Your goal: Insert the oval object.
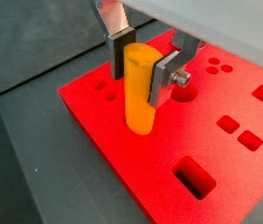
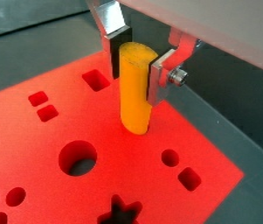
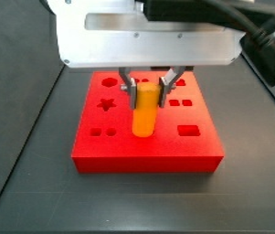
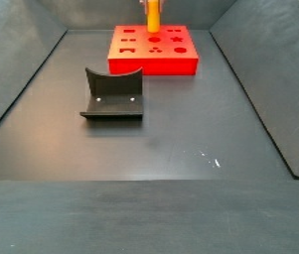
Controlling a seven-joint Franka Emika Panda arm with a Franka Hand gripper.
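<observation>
Right now, in a wrist view, I see the gripper (image 1: 143, 63) with its flat silver fingers (image 1: 118, 42) clamped on the upper part of the long, smooth orange-yellow oval peg (image 1: 138, 92), which hangs upright with its rounded lower end at the top face of the flat red block with shaped holes (image 1: 121, 166). I cannot tell from here whether the tip touches the red surface or hovers just above it.

From the opposite wrist camera, the oval peg (image 2: 134, 92) sits between the gripper (image 2: 141, 59) plates, and its tip is at the oval hole in the red block (image 2: 215, 157), beside a round hole. The matching oval slot is under it, mostly covered.

Looking at a side view, the gripper (image 3: 148, 87) is over the middle of the red block (image 3: 146, 157), the oval peg (image 3: 143, 114) vertical among the rows of holes.

Farther off in a side view, the oval peg (image 4: 153, 14) stands above the red block (image 4: 155, 62), well apart from the dark grey curved holder (image 4: 112, 95) on the floor.

I judge the step in hand to be aligning for insertion; next I need to square the peg's long side to the oval hole, then lower gently.
</observation>
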